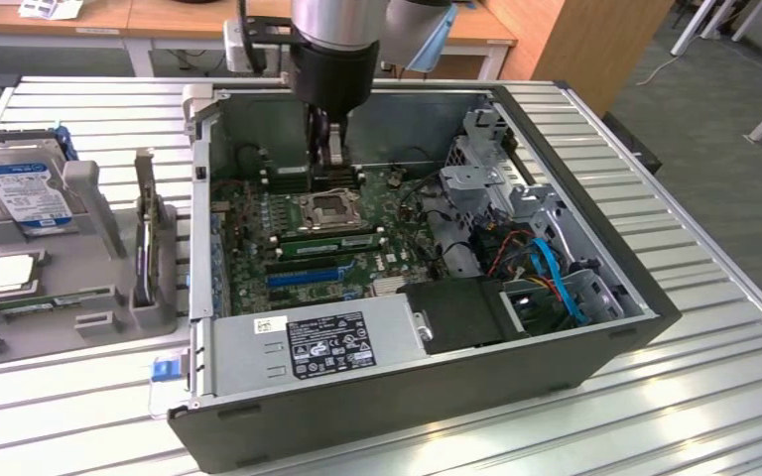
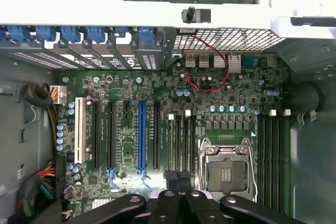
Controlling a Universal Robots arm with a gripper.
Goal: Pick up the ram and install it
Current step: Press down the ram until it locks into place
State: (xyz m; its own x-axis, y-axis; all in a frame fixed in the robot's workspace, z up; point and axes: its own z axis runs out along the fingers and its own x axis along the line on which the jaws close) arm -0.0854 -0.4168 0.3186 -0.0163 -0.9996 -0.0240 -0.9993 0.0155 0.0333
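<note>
Silver hard drive (image 1: 21, 188) beside case (image 1: 487, 377); hand (image 1: 333, 149) closed over motherboard (image 1: 315, 233).

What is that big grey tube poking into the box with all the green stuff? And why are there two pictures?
The grey tube is a robot arm. At its tip is a gripper, a kind of pinching hand. The box is an open computer case lying on a metal table, and the green part is the computer's main board.

One picture is taken by a camera standing off to the side. The other comes from a camera on the robot's wrist, looking straight down into the computer.

Beside the case, a grey holder keeps spare parts: a hard drive with a blue label and a square silver chip.

The gripper is pinched shut above the long memory slots. I cannot tell whether it holds anything.
</note>
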